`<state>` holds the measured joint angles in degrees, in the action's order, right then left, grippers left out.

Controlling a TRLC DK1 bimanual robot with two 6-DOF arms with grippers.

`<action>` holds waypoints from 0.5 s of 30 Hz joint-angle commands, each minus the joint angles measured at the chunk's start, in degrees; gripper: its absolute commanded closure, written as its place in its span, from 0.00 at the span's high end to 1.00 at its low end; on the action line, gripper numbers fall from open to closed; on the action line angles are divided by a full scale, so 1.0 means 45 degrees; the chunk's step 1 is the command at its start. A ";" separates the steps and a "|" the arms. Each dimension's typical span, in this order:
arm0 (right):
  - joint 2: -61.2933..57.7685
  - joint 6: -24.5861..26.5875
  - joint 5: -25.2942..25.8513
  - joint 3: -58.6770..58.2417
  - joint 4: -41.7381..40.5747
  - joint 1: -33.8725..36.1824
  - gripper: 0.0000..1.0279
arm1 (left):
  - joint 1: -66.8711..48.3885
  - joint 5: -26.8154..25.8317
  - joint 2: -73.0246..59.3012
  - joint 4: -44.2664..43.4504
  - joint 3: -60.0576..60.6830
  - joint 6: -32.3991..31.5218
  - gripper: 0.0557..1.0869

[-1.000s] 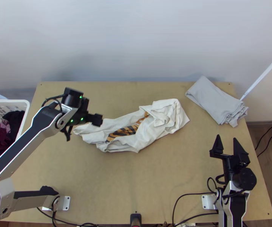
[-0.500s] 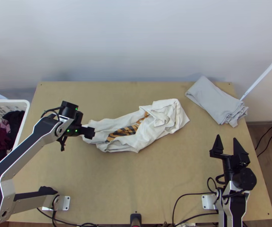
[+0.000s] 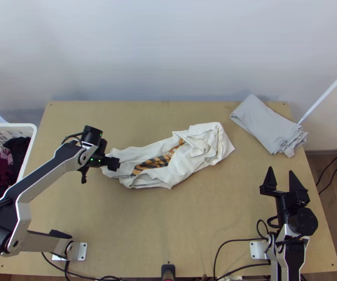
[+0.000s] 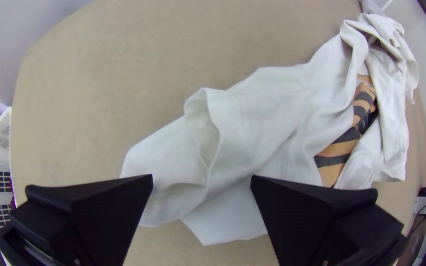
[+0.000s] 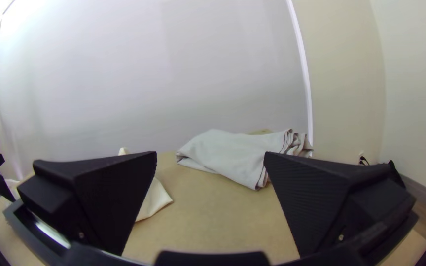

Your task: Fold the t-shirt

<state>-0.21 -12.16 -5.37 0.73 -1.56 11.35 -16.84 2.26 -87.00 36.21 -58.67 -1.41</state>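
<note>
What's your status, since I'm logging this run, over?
Left gripper open over one end of white t-shirt; right gripper open, well away. T-shirt bunched. Grey cloth off right, likely no obstacle.

The t-shirt was off-white, with a print of orange and black stripes showing between its crumpled layers. It lay flat on the table around the middle, bunched into a long, uneven strip — not neatly folded. The strip slanted, its right end nearer the table's far edge. That end was heaped in thick, twisted folds; the left end lay flatter, creased and rumpled, well inside the table's left edge.
</note>
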 commanded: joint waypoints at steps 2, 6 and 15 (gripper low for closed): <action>0.0066 -0.0168 0.0060 -0.0085 0.0172 -0.0082 0.96 | -0.0262 0.0142 -0.0022 -0.0643 0.0558 0.0391 0.22; 0.0066 -0.0188 0.0060 -0.0085 0.0172 -0.0082 0.96 | -0.0066 0.0279 0.0134 -0.0546 -0.0203 0.0020 0.04; 0.0085 -0.0168 0.0060 -0.0085 0.0172 -0.0082 0.96 | 0.1242 0.0415 0.1638 0.2814 -0.4324 -0.0507 0.04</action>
<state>-0.21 -12.16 -5.37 0.73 -1.56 11.35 -12.97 3.57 -84.05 45.17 -71.11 -2.57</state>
